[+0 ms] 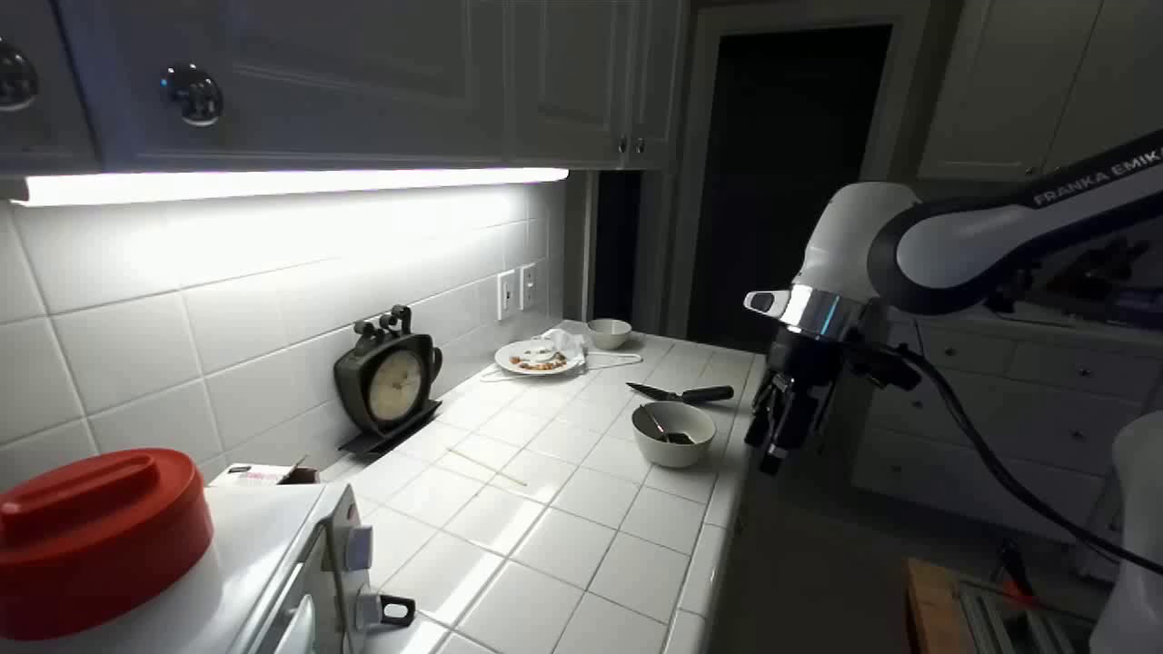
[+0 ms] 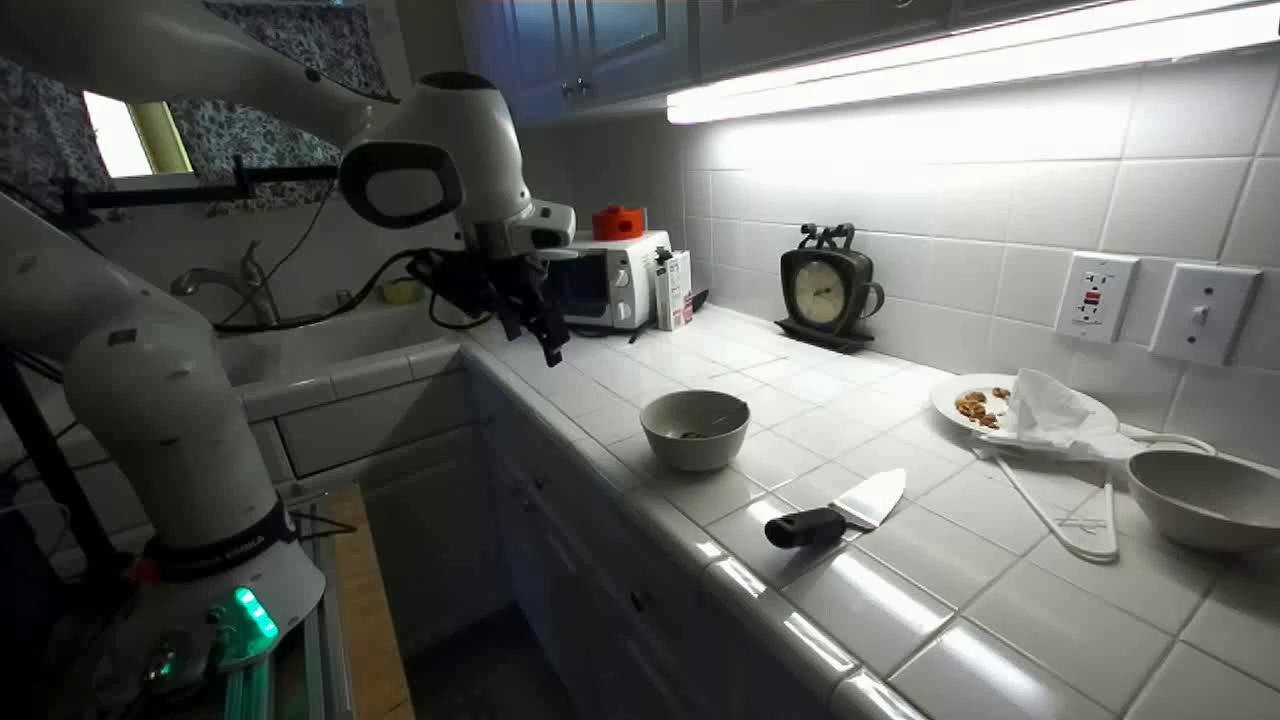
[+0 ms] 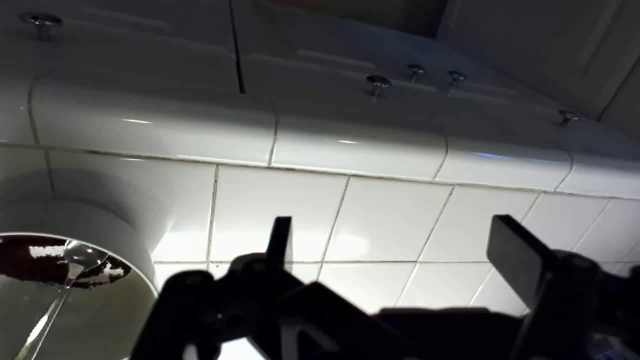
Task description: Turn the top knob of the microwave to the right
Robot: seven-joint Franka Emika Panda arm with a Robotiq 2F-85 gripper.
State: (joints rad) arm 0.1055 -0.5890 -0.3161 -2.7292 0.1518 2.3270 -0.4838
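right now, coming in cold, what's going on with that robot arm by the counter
Nothing is being handled at this moment. The robot arm is there to turn the top knob of the microwave to the right, but its end effector hangs open and empty in the air, well apart from the microwave. Whether the knob has already been turned, the views don't settle. On the tiled counter, a bowl with a spoon in it stands untouched.

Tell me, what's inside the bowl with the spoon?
In the wrist view, the bowl holds the spoon and some dark reddish stuff, too unclear to name. Whatever lies beneath that stuff is covered.
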